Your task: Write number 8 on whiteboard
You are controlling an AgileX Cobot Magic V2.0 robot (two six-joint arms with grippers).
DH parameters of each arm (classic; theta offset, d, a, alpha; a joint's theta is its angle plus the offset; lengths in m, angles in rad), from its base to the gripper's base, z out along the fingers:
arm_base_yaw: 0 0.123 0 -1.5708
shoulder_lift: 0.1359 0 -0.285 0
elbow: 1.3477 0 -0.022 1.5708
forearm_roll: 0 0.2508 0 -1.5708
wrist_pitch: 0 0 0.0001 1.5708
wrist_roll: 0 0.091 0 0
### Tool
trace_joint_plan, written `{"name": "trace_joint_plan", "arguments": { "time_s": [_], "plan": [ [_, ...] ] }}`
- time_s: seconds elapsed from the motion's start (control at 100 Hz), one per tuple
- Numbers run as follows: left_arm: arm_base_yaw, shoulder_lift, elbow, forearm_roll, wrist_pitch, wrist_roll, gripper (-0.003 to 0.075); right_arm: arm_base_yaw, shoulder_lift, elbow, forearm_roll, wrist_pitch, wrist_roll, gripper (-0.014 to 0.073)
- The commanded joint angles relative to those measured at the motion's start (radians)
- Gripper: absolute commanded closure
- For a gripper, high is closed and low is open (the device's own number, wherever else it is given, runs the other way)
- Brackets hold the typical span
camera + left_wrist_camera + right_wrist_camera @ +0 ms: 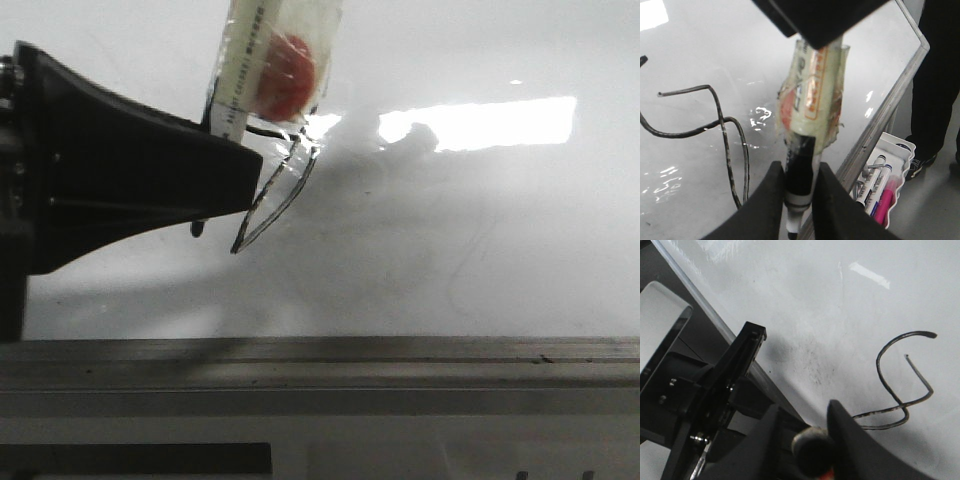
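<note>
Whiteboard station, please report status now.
Left hand shut on marker. Right hand grips something dark. Number 8 unfinished on whiteboard. Nothing blocking.

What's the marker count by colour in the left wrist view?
Black marker, held in the left gripper: 1
White-barrelled markers in the tray: 2
Pink marker in the tray: 1
Total: 4

The black left tool (225, 180) is reaching in from the left in the front view, its two dark tapered fingers (765, 200) squeezing together on a taped black marker. The black right tool (805, 435) is showing only in its own wrist view, its jaw state unclear.
</note>
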Motion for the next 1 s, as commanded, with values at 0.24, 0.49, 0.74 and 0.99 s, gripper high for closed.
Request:
{"name": "trace_joint_plan", "arguments": {
  "time_s": [0.24,0.49,0.74,0.99],
  "plan": [
    [0.028,-0.045,-0.028,-0.327,-0.019,-0.01,0.0741,0.001,-0.02,-0.026,0.005,0.076,0.0,0.0237],
    [0.096,-0.045,-0.028,-0.5,0.081,-0.01,0.0741,0.001,-0.022,-0.026,0.009,0.078,0.0,0.0263],
    [0.116,-0.045,-0.028,-0.498,0.114,-0.01,0.0741,0.001,-0.022,-0.026,0.011,0.076,0.0,0.0263],
    [0.128,-0.039,-0.028,-0.502,0.104,-0.01,0.0741,0.001,-0.022,-0.026,0.022,0.076,0.0,0.0263]
  ]
}}
